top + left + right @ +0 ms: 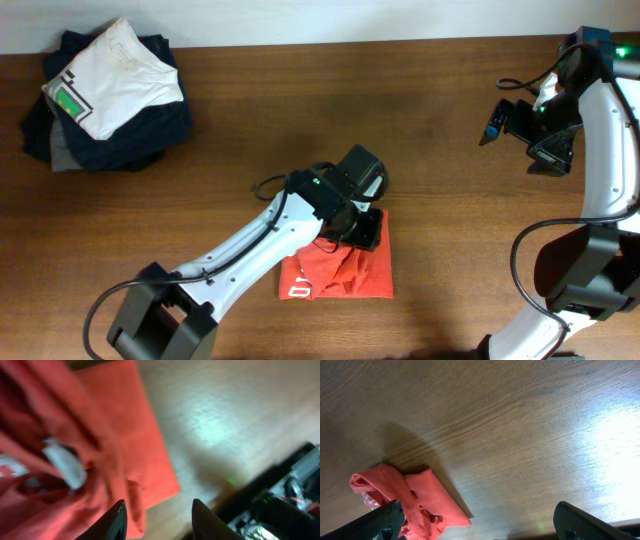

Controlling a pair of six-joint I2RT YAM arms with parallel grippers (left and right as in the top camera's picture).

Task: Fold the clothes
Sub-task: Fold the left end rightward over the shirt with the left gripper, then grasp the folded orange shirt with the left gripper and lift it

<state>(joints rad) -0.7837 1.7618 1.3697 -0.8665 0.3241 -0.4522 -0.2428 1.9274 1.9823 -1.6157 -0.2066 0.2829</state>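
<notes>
- While it lies mid-table, the orange-red T-shirt is a rumpled, half-folded square, with white lettering at one corner.
- Left gripper hangs over its edge, fingers spread, gripping nothing.
- Right gripper is spread wide, well apart from the shirt.

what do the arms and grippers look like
The left arm and right arm have white curved links, black joints and bases, looped black cables and a small green light. The left gripper and right gripper have black fingers.
</notes>
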